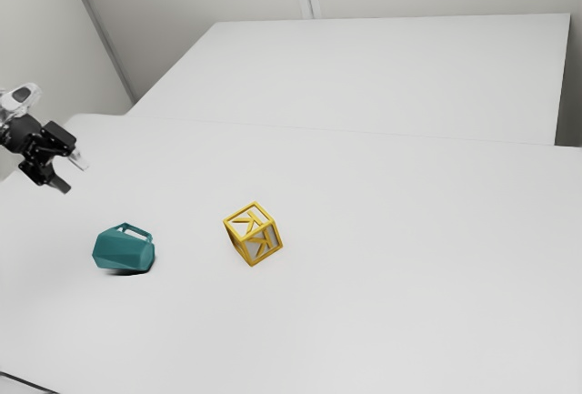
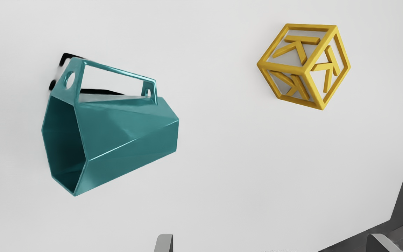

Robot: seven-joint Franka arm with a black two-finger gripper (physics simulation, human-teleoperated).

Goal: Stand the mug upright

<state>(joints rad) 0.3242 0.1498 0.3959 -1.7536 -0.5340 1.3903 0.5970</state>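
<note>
Mug [image 1: 125, 252] down on its side, folks, teal and faceted, sitting toward the exterior view's left on the white table [image 1: 382, 267]! One mug, one handle [image 2: 119, 70], and the wrist view looks right at its open mouth [image 2: 65, 143], dark inside and turned away from the block. A dark shadow hugs the table beneath it. And one yellow block [image 1: 241, 236], yes, just one, over to the exterior view's right of the mug, with clear white table between the two. Three of its faces are on display in the wrist view, each carrying raised yellow bars over a pale panel.

Now to the one gripper [image 1: 74, 176], up in the air at the exterior view's far left! Two fingers [image 2: 164, 243], count them, spread wide, with a broad gap between them and nothing in their grasp. So where does the mug lie from there? Lower down, on the near side of the gripper and a little to the exterior view's right, well apart from both fingertips, no contact at all! The block lies farther right again, out past the mug, untouched by the gripper too.
</note>
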